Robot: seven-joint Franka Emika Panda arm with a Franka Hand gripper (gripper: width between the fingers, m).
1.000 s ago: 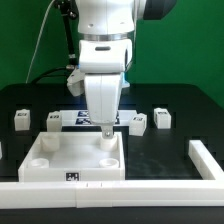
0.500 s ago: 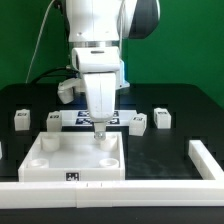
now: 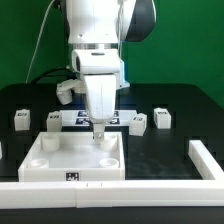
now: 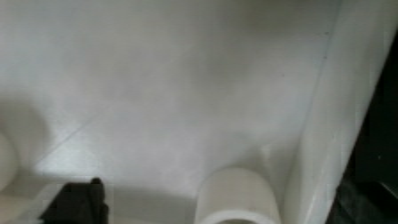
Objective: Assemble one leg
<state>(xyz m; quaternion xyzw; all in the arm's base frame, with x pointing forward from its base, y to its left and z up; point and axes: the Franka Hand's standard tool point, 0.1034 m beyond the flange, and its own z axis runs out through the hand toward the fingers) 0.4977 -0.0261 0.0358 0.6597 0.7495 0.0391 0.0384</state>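
Low over the back of the tray (image 3: 40, 165) hangs the gripper (image 3: 99, 131); its jaws are wide open. Nearest leg (image 3: 139, 123) stands upright on the table (image 3: 175, 150), just past the tray toward the exterior view's right.

leg 1 (image 3: 21, 119) and leg 2 (image 3: 54, 121) are standing upright at the exterior view's left, leg 3 (image 3: 139, 123) and leg 4 (image 3: 161, 118) at its right; all 4 are small white tagged posts.
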